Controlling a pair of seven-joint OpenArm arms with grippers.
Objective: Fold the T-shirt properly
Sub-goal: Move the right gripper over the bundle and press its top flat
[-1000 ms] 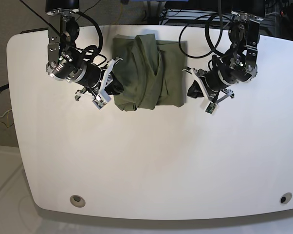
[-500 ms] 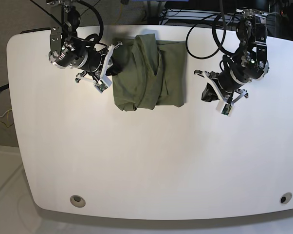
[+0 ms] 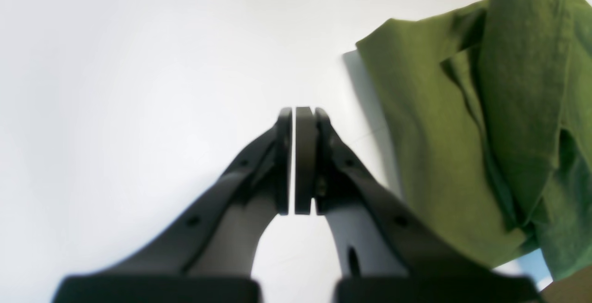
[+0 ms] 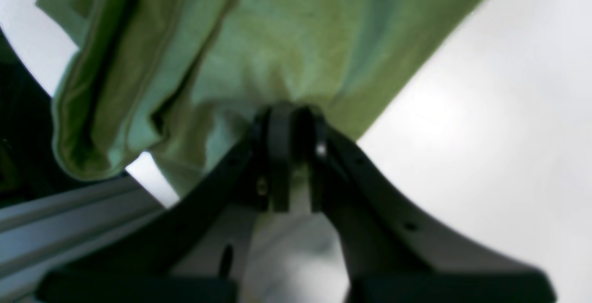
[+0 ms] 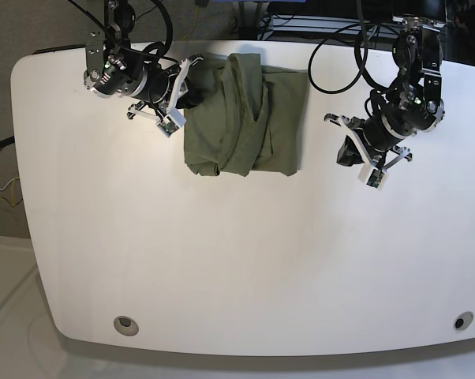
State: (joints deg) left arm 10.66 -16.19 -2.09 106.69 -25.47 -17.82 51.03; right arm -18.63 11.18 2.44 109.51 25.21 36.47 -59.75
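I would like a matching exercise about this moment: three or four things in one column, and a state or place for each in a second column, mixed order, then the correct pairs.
Column A
1. left pincer
2. right pincer
3. T-shirt
4. table

Column B
a. white, bearing everything else
b. shut on nothing, apart from the cloth
c. olive-green, partly folded, lying at the far edge
d. shut on an edge of the cloth

Pairs: 1-b, 2-d, 3-c, 4-a
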